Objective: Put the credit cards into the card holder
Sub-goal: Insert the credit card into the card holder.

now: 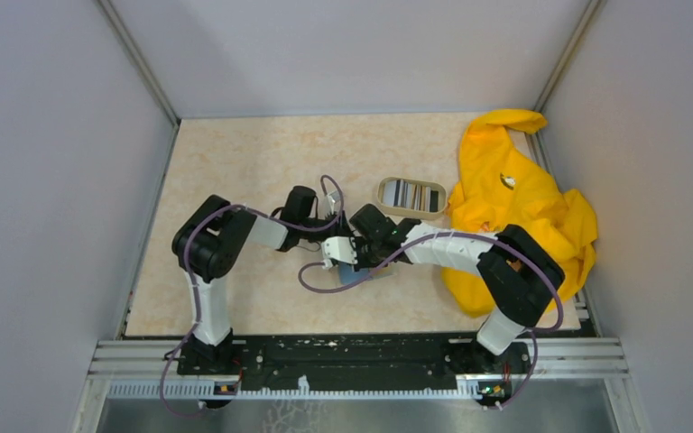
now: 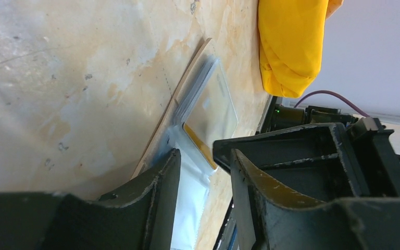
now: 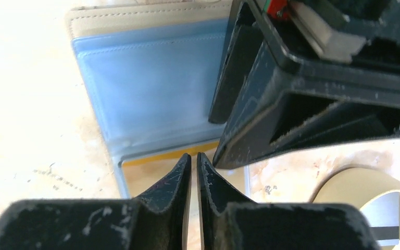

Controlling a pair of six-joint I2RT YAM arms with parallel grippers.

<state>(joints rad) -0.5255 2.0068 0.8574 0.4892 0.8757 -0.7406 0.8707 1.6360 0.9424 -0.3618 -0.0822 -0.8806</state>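
Observation:
The card holder point(image 3: 146, 88) lies open on the table, tan outside and light blue inside, with a clear pocket flap edged in yellow point(image 3: 166, 156). It also shows in the left wrist view point(image 2: 190, 203) and under both grippers in the top view point(image 1: 358, 276). My left gripper point(image 2: 204, 156) is open, with its fingertips down on the blue inside. In the right wrist view its body point(image 3: 291, 104) looms over the holder. My right gripper point(image 3: 194, 155) is shut to a hairline slit, tips at the flap's yellow edge, and nothing shows between them. The credit cards point(image 1: 412, 196) lie in the oval dish.
The oval beige dish point(image 1: 385, 191) stands behind the grippers and shows at the right wrist view's lower right point(image 3: 359, 182). A big yellow cloth point(image 1: 514, 207) covers the table's right side and shows in the left wrist view point(image 2: 291, 41). Grey walls enclose the table.

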